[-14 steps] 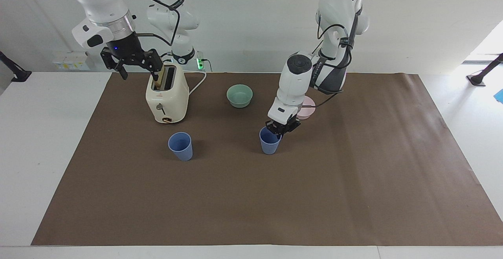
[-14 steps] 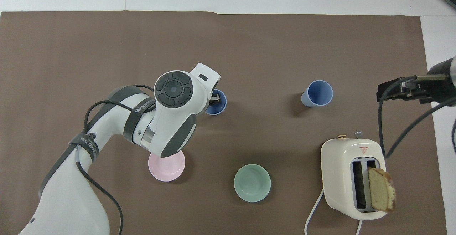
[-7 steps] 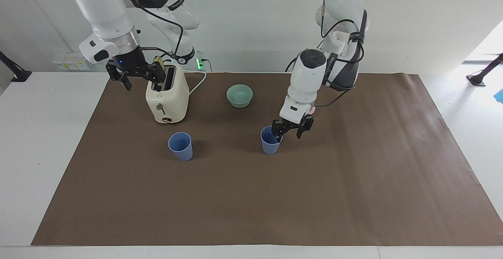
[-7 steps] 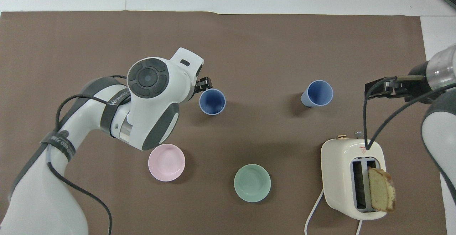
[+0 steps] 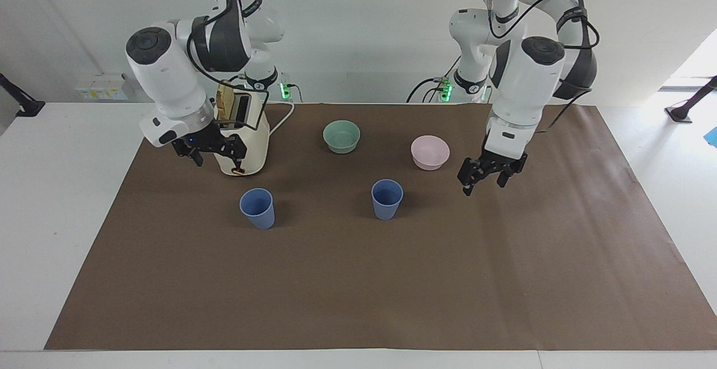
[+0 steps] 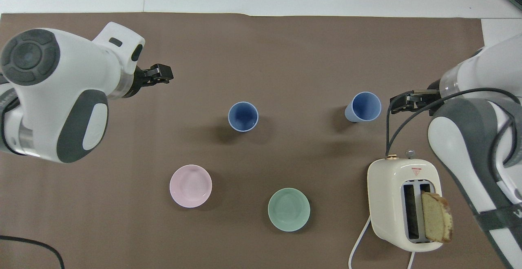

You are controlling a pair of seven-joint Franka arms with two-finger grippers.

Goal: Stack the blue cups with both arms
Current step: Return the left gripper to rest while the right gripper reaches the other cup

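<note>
Two blue cups stand upright and apart on the brown mat. One cup (image 5: 387, 198) (image 6: 243, 116) is near the middle. The other cup (image 5: 257, 208) (image 6: 363, 106) is toward the right arm's end. My left gripper (image 5: 484, 184) (image 6: 163, 73) hangs open and empty over bare mat, well clear of the middle cup, toward the left arm's end. My right gripper (image 5: 217, 162) (image 6: 401, 101) is open and empty, high over the mat between the toaster and the second cup, and touches neither.
A cream toaster (image 5: 249, 145) (image 6: 391, 187) with a bread slice (image 6: 436, 218) in one slot stands at the right arm's end. A mint-green bowl (image 5: 341, 135) (image 6: 288, 209) and a pink bowl (image 5: 430, 152) (image 6: 190, 185) sit nearer the robots than the cups.
The left gripper opened, let go of the middle cup and swung up and away toward its own end. The right gripper came down from above the toaster toward the other cup.
</note>
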